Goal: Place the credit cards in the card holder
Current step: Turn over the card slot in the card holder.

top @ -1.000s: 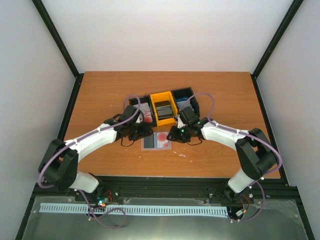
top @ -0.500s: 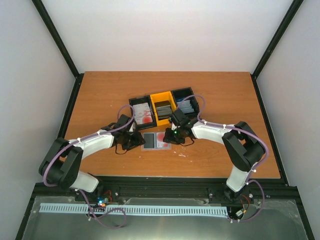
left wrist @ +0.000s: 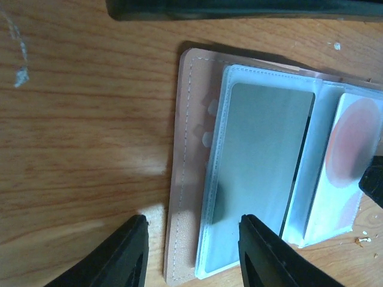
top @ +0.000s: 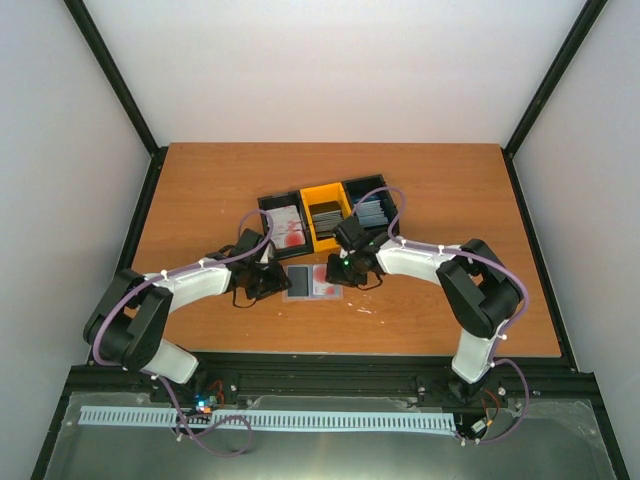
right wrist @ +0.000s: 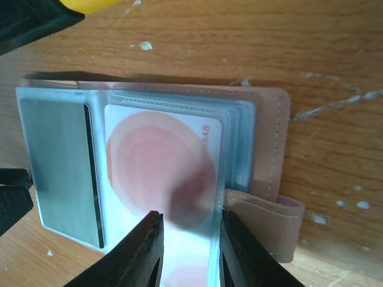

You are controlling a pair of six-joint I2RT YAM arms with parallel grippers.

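Note:
The tan card holder [top: 312, 282] lies open on the table. A dark grey card [left wrist: 263, 161] sits in its left clear sleeve and a white card with red blotches [right wrist: 161, 161] in its right sleeve. My left gripper [top: 272, 281] is open and empty, its fingers [left wrist: 128, 254] straddling the holder's left edge [left wrist: 182, 179]. My right gripper [top: 341, 271] is slightly open, low over the white and red card, with its right finger [right wrist: 242, 251] at the sleeve's edge beside the holder's strap [right wrist: 269, 230].
Behind the holder stand three joined trays: a black one with white and red cards [top: 285, 222], a yellow one with dark cards [top: 327, 218], and a black one with blue cards [top: 370, 210]. Bare wooden table lies left, right and in front.
My left gripper has come down at the holder's left edge, and the dark grey card still shows in the left sleeve. My right gripper has shifted a little left over the holder.

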